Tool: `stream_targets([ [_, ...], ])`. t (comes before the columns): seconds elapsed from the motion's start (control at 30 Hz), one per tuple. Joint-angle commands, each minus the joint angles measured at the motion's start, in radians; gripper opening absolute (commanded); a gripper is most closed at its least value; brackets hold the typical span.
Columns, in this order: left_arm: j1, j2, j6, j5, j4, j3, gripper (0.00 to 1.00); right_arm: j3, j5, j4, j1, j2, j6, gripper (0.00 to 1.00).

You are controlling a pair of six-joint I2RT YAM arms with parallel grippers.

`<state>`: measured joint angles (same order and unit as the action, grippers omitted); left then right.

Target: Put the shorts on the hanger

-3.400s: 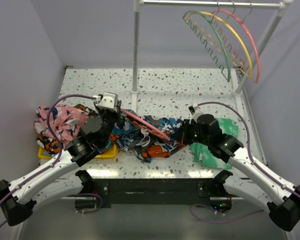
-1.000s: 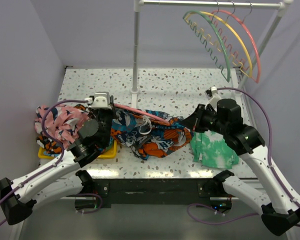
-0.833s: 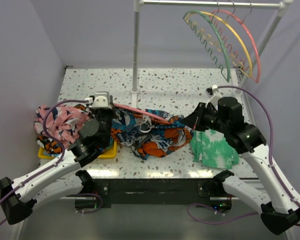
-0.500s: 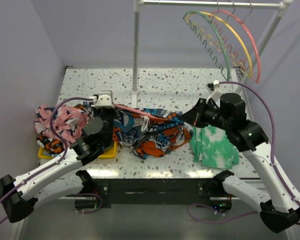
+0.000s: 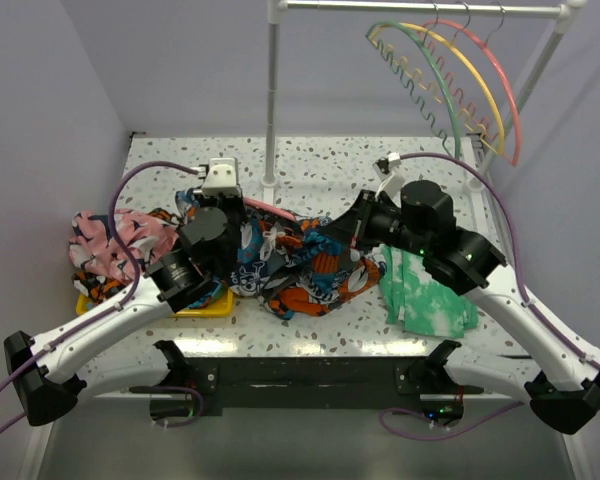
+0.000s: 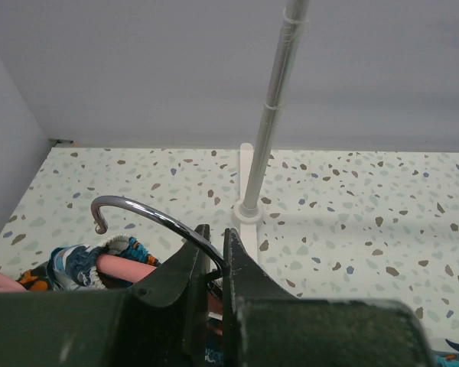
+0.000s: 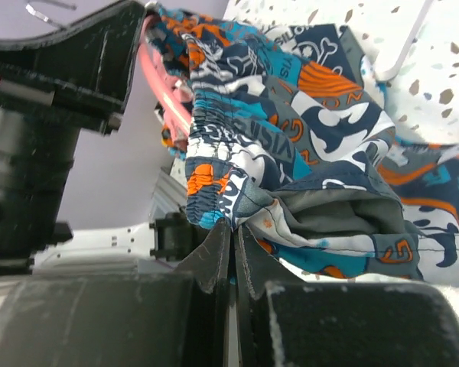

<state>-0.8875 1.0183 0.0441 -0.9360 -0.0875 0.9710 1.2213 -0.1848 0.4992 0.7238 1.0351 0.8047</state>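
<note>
With the left gripper (image 6: pixel 213 256) clamped on the hanger (image 6: pixel 128 269) hook and the right gripper (image 7: pixel 231 229) clamped on the shorts (image 5: pixel 315 272) waistband at mid-bench (image 5: pixel 330 160), uneven pull may drag the fabric off the hanger.

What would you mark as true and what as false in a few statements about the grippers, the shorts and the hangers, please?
1. The left gripper is shut on the hanger at its metal hook. True.
2. The right gripper is open and holds nothing. False: it is shut on the waistband of the shorts.
3. A green hanger and a yellow hanger hang on the rail. True.
4. The hanger hangs on the rail. False: it is down by the table, against the shorts.
</note>
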Motion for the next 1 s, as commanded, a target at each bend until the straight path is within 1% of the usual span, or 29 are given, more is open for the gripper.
stream_targets([
  [0.0, -0.042, 0.04, 0.075, -0.047, 0.047, 0.146, 0.0, 0.109, 0.18, -0.079, 0.029, 0.017, 0.03, 0.0],
  [0.23, -0.105, 0.108, 0.115, -0.014, 0.086, 0.297, 0.0, 0.25, 0.303, -0.065, 0.063, 0.12, -0.019, 0.0],
  [0.27, -0.12, 0.127, 0.114, -0.014, 0.122, 0.334, 0.0, 0.285, 0.345, -0.064, 0.063, 0.126, -0.024, 0.0],
  [0.33, -0.129, 0.143, 0.111, 0.008, 0.146, 0.373, 0.0, 0.325, 0.366, -0.057, 0.063, 0.144, -0.042, 0.0],
  [0.4, -0.139, 0.17, 0.112, 0.029, 0.185, 0.443, 0.0, 0.397, 0.404, -0.041, 0.063, 0.151, -0.053, 0.0],
  [0.43, -0.14, 0.184, 0.114, 0.073, 0.204, 0.504, 0.0, 0.417, 0.433, -0.033, 0.062, 0.149, -0.071, 0.0],
  [0.5, -0.146, 0.232, 0.131, 0.095, 0.28, 0.573, 0.0, 0.478, 0.49, -0.025, 0.063, 0.14, -0.082, 0.0],
  [0.57, -0.149, 0.273, 0.149, 0.137, 0.321, 0.653, 0.0, 0.504, 0.475, -0.037, 0.062, 0.125, -0.087, 0.0],
  [0.63, -0.149, 0.29, 0.16, 0.155, 0.351, 0.699, 0.0, 0.489, 0.452, -0.044, 0.065, 0.109, -0.075, 0.0],
  [0.77, -0.153, 0.319, 0.189, 0.222, 0.356, 0.725, 0.0, 0.319, 0.456, -0.096, 0.069, 0.059, -0.05, 0.0],
  [0.9, -0.151, 0.356, 0.2, 0.265, 0.377, 0.745, 0.0, 0.284, 0.421, -0.088, 0.071, 0.072, -0.077, 0.0],
  [0.93, -0.151, 0.362, 0.183, 0.279, 0.382, 0.755, 0.0, 0.285, 0.42, -0.073, 0.071, 0.069, -0.117, 0.0],
  [0.97, -0.151, 0.373, 0.172, 0.284, 0.391, 0.764, 0.0, 0.297, 0.418, -0.062, 0.071, 0.066, -0.139, 0.06],
])
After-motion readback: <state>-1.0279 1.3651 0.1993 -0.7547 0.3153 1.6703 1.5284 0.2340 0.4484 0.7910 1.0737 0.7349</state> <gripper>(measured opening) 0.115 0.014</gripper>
